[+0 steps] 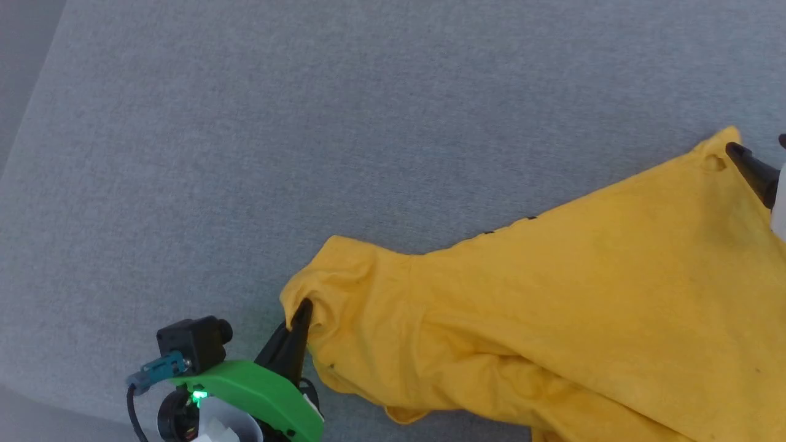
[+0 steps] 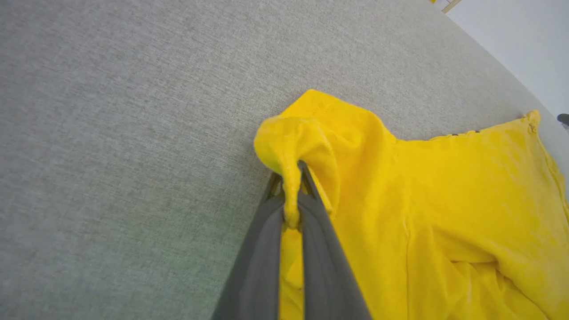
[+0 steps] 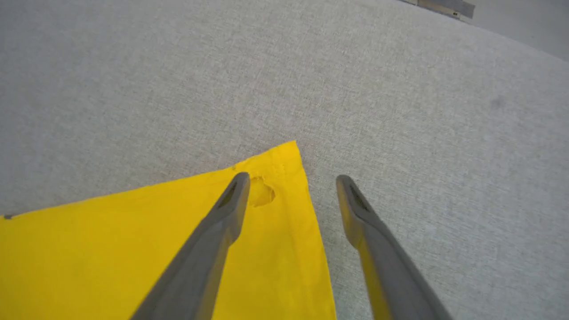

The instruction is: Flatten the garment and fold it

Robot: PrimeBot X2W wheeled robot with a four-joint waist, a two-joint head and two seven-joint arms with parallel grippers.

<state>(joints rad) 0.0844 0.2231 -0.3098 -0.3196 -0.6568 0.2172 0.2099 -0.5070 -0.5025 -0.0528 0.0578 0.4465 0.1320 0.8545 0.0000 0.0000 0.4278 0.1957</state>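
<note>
The garment [image 1: 583,294] is a bright yellow T-shirt lying plain side up on the grey cloth surface, stretched from the lower middle to the right edge of the head view. My left gripper [image 1: 302,312] is shut on a bunched fold of its sleeve. In the left wrist view the left gripper [image 2: 291,195] pinches that yellow fold between both fingers, with the garment [image 2: 444,200] spread beyond it. My right gripper [image 3: 292,179] stands open over the garment's far corner [image 3: 89,249], one finger above the cloth and the other above bare surface. A small pinch mark shows near that corner.
The grey fabric surface [image 1: 307,123] stretches wide to the left and beyond the shirt. Its left edge runs diagonally at the upper left, with floor [image 1: 24,37] past it. A dark fingertip [image 2: 563,119] of the other arm shows at the right edge of the left wrist view.
</note>
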